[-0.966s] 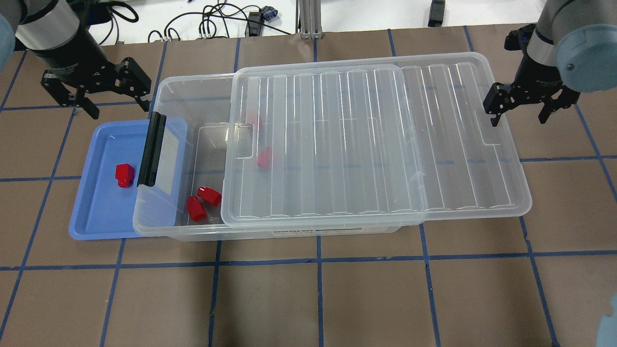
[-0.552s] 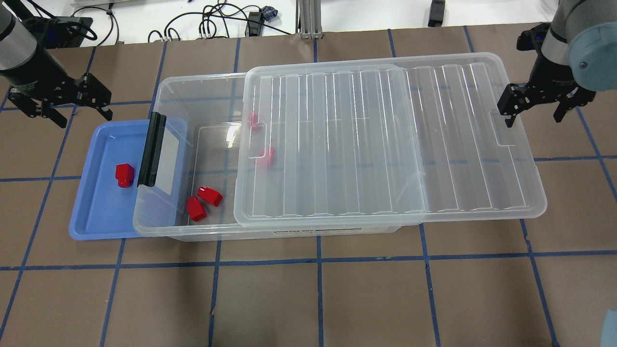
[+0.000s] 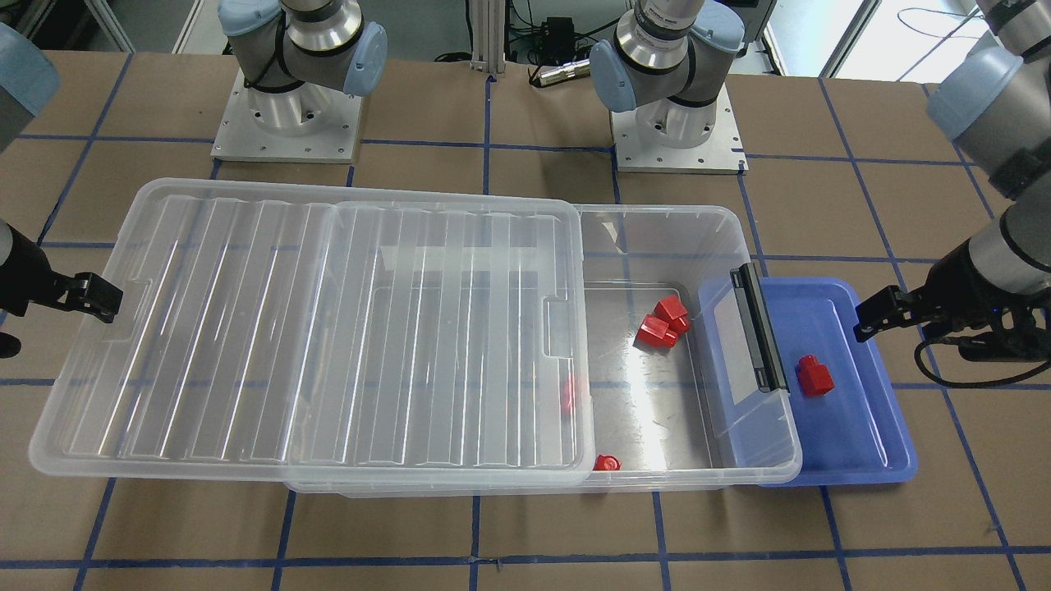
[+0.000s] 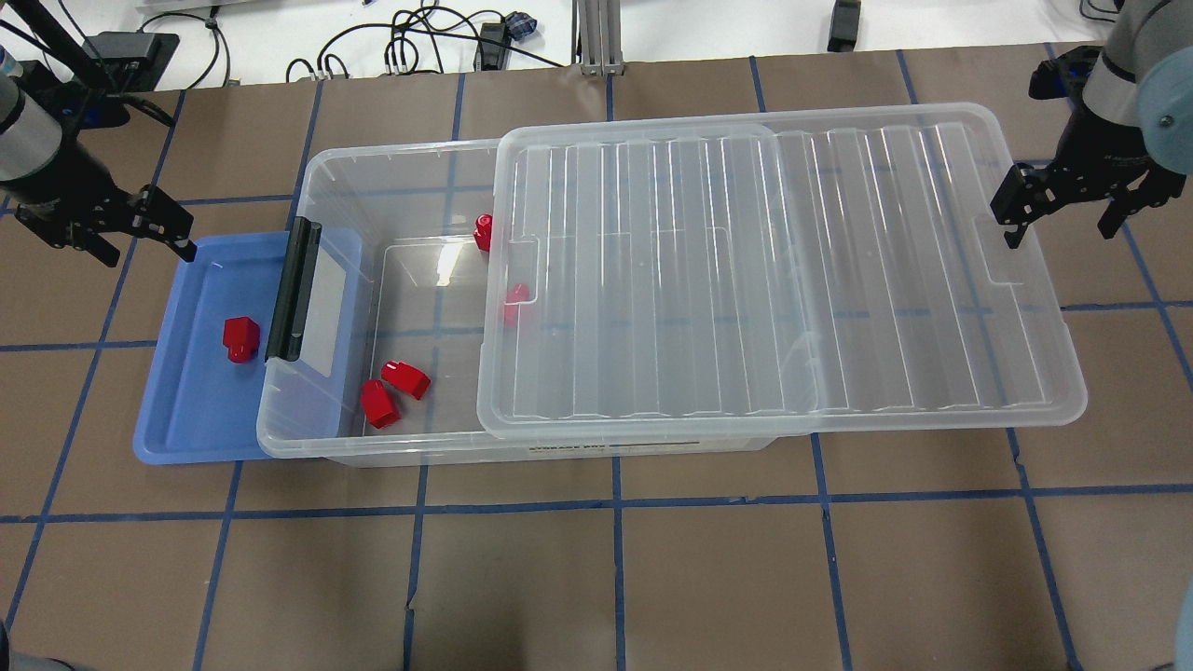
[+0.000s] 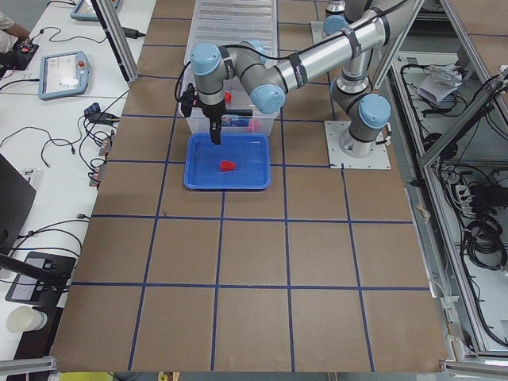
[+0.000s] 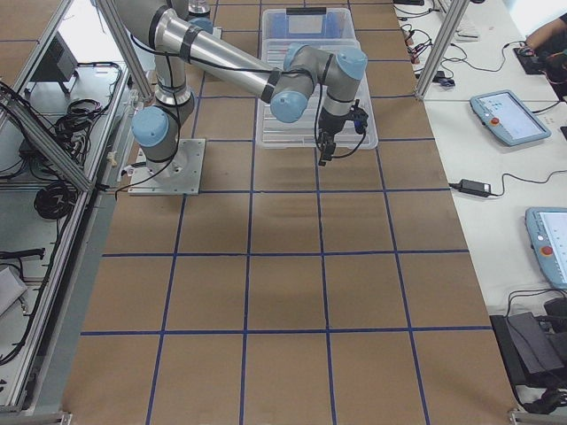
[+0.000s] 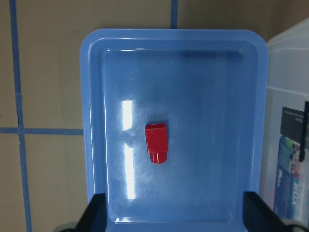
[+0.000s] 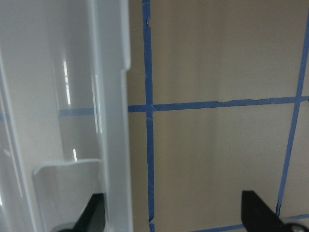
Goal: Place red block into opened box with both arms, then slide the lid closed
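One red block [image 4: 240, 337] lies in the blue tray [image 4: 186, 419], and it sits centred below the camera in the left wrist view as the red block [image 7: 156, 143]. My left gripper [image 4: 149, 253] hangs open over the tray's far left corner. The clear box [image 4: 308, 186] holds several more red blocks [image 4: 391, 390], two of them partly under the lid [image 4: 783, 280]. The lid covers the box's right part and overhangs its right end. My right gripper [image 4: 1060, 236] is open, straddling the lid's right rim [image 8: 113, 121] at the notch, one finger inside it.
The box's left end, with the black bar [image 4: 296, 289], rests over the blue tray's right side. Cables [image 4: 419, 37] lie beyond the table's far edge. The two arm bases [image 3: 287, 123] stand behind the box.
The lid has slid to the right along with my right gripper, uncovering more of the box. My left gripper has moved left and down toward the tray's corner.
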Robot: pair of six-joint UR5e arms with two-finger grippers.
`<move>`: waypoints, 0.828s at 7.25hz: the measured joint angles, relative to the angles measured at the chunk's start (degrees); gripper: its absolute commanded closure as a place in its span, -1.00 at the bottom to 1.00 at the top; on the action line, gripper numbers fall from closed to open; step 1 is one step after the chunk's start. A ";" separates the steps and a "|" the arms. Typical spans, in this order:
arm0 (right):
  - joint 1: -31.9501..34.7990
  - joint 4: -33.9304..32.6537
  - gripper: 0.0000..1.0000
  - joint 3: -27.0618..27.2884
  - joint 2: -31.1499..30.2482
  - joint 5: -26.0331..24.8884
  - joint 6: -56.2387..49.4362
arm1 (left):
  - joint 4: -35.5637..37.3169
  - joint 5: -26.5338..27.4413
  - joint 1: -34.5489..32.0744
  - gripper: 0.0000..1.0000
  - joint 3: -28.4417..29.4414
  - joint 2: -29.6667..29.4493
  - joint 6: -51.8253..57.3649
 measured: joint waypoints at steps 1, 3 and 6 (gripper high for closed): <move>0.00 0.24 -1.00 -0.04 -0.34 0.28 0.26 | 5.43 -0.26 0.86 -1.00 -3.12 -1.12 1.00; 0.28 0.67 -1.00 -0.19 -2.47 0.88 0.47 | 15.18 -0.53 1.60 -1.00 -9.53 -2.59 1.47; 0.96 2.91 -1.00 -1.13 -6.40 4.76 0.68 | 24.81 -4.27 1.76 -0.77 -15.05 -6.31 1.18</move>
